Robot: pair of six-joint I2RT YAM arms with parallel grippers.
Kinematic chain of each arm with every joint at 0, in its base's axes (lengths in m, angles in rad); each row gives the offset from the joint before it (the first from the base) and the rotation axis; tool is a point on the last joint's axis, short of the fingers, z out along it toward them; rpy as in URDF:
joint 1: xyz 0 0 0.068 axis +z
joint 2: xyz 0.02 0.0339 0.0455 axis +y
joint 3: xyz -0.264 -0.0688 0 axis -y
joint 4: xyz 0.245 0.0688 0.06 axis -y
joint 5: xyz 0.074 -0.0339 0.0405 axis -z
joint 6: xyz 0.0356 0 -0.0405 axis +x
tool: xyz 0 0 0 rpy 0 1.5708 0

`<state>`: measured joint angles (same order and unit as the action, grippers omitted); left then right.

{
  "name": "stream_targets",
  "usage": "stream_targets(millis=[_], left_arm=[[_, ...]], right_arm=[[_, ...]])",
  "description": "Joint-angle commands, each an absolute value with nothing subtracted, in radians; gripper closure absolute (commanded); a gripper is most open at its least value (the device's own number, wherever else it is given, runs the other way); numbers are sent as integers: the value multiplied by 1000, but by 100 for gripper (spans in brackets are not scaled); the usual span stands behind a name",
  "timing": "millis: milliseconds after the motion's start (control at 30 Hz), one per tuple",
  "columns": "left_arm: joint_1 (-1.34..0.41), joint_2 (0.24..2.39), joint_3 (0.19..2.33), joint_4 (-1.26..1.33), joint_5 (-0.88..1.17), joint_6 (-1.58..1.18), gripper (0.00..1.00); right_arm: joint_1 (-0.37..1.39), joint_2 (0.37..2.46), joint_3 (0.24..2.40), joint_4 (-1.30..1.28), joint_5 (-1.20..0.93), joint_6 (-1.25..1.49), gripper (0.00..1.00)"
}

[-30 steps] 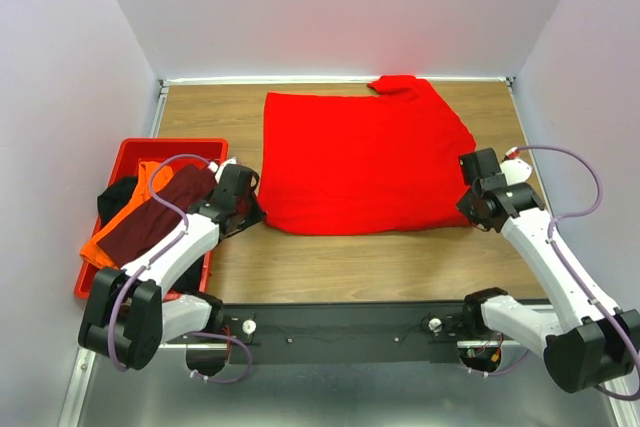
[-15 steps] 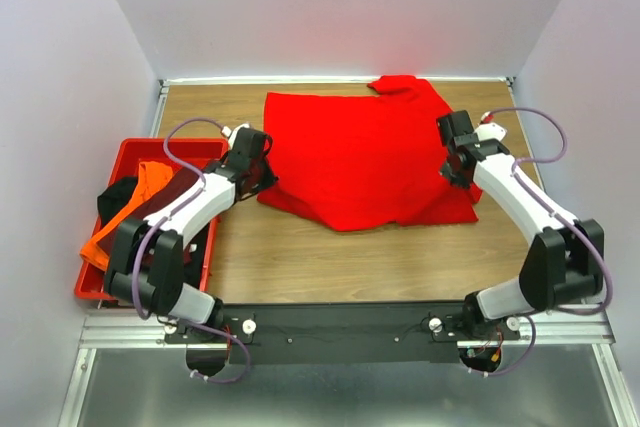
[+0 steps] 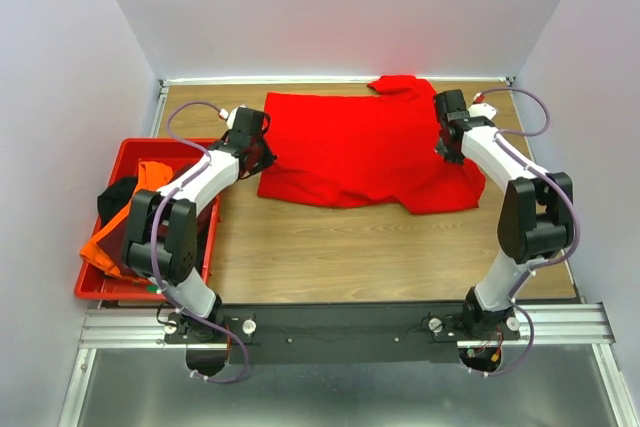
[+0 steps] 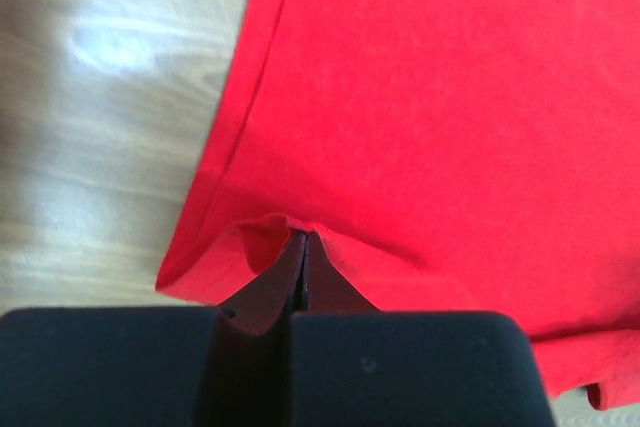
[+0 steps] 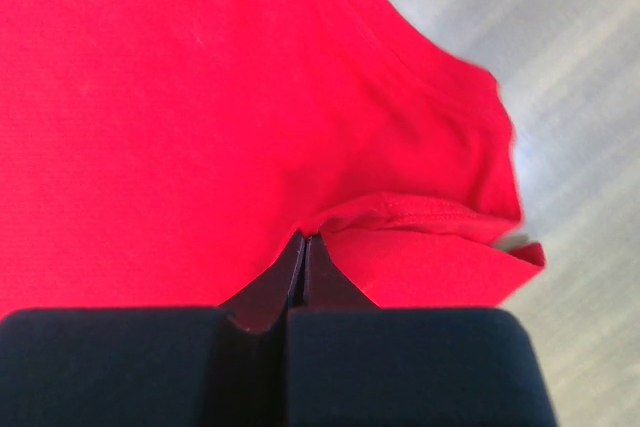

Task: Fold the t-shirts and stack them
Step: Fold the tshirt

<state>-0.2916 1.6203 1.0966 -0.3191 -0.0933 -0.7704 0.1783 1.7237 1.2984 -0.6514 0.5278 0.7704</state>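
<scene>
A bright red t-shirt (image 3: 360,147) lies spread across the middle and back of the wooden table, its near part drawn up and rumpled. At the shirt's left edge, my left gripper (image 3: 260,150) is shut on a pinch of the red cloth (image 4: 420,127); the jaws (image 4: 305,237) meet tightly with fabric puckered at their tips. On the shirt's right side, near the sleeve, my right gripper (image 3: 447,142) is also shut on red cloth (image 5: 150,97), where a hemmed fold (image 5: 430,215) bunches at the closed jaw tips (image 5: 305,237).
A red plastic crate (image 3: 176,144) stands at the table's left edge and holds an orange shirt (image 3: 150,175) and a black shirt (image 3: 115,197); my left arm reaches over it. Bare wood (image 3: 350,252) lies between the red shirt and the arm bases. Walls enclose the table.
Both grippers have travelled toward the back of the table, each still pinching the red shirt. The shirt's near edge has come up and back with them, leaving more bare wood in front.
</scene>
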Motion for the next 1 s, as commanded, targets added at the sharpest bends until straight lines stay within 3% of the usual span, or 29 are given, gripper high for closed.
stream_targets(millis=[0, 267, 967], left_arm=[[-275, 1661, 1153, -311, -101, -762, 100], [-264, 1713, 1178, -304, -101, -770, 100], [-249, 1713, 1210, -318, -141, -785, 100]], right_arm=[[156, 1795, 1380, -595, 505, 746, 100], [120, 1868, 1430, -552, 443, 738, 99], [48, 1801, 1361, -499, 364, 721, 100]])
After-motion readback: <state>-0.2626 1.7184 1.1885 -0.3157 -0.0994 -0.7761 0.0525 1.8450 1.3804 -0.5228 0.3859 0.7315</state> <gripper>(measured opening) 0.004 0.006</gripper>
